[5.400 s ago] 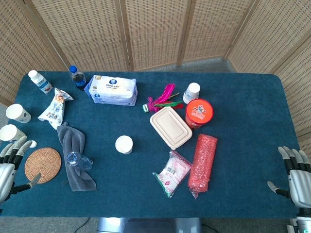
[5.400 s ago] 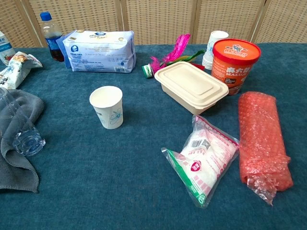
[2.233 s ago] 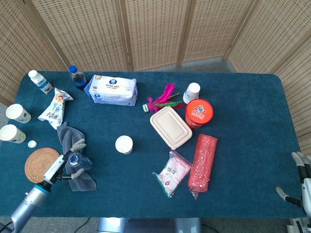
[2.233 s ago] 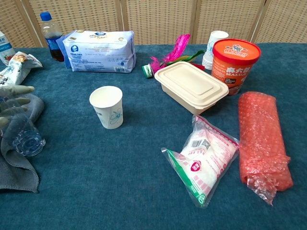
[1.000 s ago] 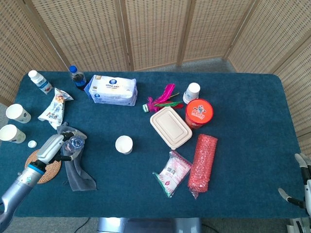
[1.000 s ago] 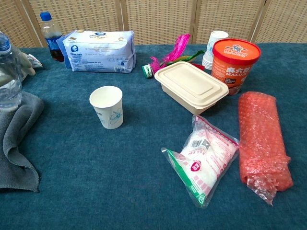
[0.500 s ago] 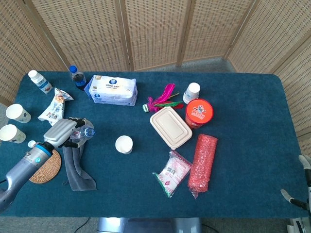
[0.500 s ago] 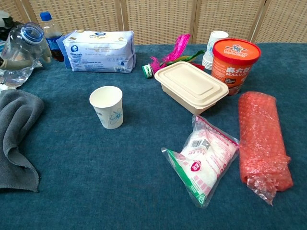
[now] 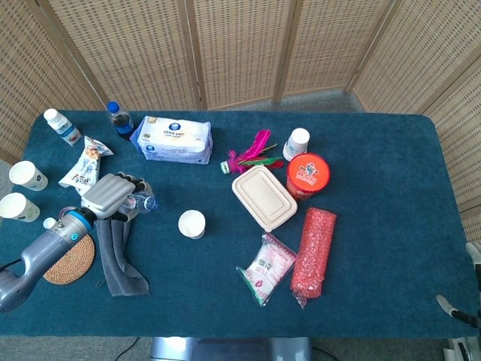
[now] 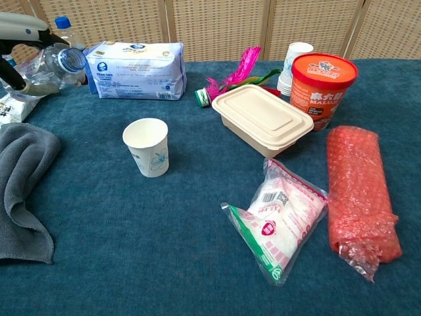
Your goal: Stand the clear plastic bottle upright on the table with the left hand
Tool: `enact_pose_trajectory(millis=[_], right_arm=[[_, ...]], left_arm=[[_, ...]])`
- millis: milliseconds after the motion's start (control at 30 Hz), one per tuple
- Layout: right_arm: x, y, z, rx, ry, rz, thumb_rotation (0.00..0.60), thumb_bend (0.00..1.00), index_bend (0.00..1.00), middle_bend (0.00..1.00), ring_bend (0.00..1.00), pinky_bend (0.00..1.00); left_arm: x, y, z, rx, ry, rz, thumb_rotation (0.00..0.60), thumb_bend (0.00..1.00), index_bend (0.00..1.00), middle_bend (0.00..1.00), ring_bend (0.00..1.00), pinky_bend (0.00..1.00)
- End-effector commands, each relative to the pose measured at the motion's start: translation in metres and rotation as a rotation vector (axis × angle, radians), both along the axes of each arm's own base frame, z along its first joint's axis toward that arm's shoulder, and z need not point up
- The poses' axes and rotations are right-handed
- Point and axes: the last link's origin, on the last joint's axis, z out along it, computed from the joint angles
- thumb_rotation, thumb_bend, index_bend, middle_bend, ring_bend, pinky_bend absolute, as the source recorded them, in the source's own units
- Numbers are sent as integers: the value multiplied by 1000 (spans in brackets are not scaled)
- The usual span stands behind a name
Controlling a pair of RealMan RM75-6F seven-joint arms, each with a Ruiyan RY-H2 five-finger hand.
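My left hand (image 9: 111, 195) grips the clear plastic bottle (image 9: 141, 201) around its body, over the top end of the grey towel (image 9: 114, 252). The bottle is lifted off the table and tilted almost flat, its blue-ringed neck pointing right. In the chest view the bottle (image 10: 56, 67) hangs at the far left, above the table, with my left hand (image 10: 23, 39) partly cut off by the frame edge. Only the thumb and a fingertip of my right hand (image 9: 460, 310) show at the bottom right corner, spread and holding nothing.
A paper cup (image 9: 192, 223) stands just right of the bottle. A woven coaster (image 9: 68, 259), a snack bag (image 9: 86, 167), a tissue pack (image 9: 174, 139) and a dark drink bottle (image 9: 119, 119) surround my left hand. Food boxes and packets lie mid-table.
My left hand picked the bottle up off the towel, then carried it up and toward the table's far side. Over the last second the bottle tipped from near upright to almost flat.
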Motion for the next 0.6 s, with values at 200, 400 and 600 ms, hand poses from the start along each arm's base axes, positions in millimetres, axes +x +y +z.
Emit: enact_pose_trajectory(millis=[200,400,600], right_arm=[[-3,0,0,-4,-8,-3,600,0,0,0,0,0],[-7,0,0,-8,-18,-6,600,0,0,0,0,0],[-10,1,0,-11,-22,-9,600,0,0,0,0,0]], left_arm=[[16,7,-10,-24,75,-33,600,583,349,370,360,416],[23,10,-14,-29,148,-69,600,586,357,375,359,414],[31,12,-18,-28,231,-135,600,589,359,378,360,413]])
